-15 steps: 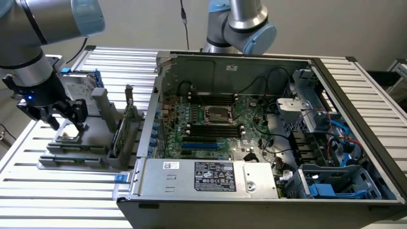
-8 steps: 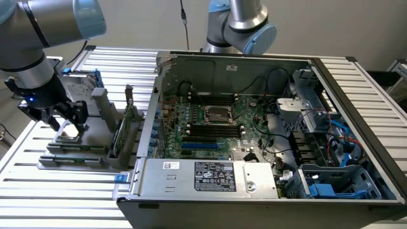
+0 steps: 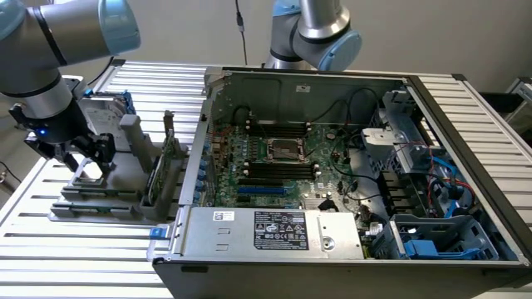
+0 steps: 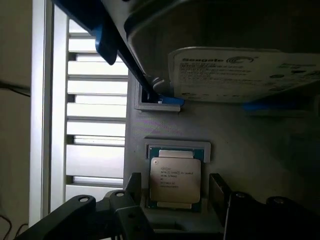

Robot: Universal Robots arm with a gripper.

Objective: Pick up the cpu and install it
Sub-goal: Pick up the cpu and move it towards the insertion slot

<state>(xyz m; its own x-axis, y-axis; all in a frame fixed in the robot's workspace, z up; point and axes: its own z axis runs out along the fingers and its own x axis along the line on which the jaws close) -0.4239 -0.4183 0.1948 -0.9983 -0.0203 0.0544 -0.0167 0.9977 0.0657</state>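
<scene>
Computer case (image 3: 316,84): lay open and nearest the exterior view, its power supply (image 3: 275,229) along the front edge and the motherboard exposed inside.
Surface (image 3: 75,249): a pale slatted top carried the case and, on the exterior view's left, a grey parts holder (image 3: 108,187).
Arm (image 3: 50,81): reached down over the holder, wrist pointing at it.
Hard drive (image 4: 240,75): silver, with a blue bracket, sat in the holder just beyond the chip's pocket.
Socket (image 3: 283,149): dark and metal-framed, it sat mid-motherboard with nothing in it, well apart from the holder.
Cpu (image 4: 175,181): a small pale metal square lay flat in its recess in the holder, not yet lifted.
Jaws: released and spread wide, one black finger (image 4: 132,187) stood either side of the chip, and neither appeared to touch it.
Step in hand: judged to be the grasp.
Doing it well: the chip looked roughly centred between the fingers; a good grip would close squarely on two opposite edges, keep the chip level, and stay clear of the hard drive.
</scene>
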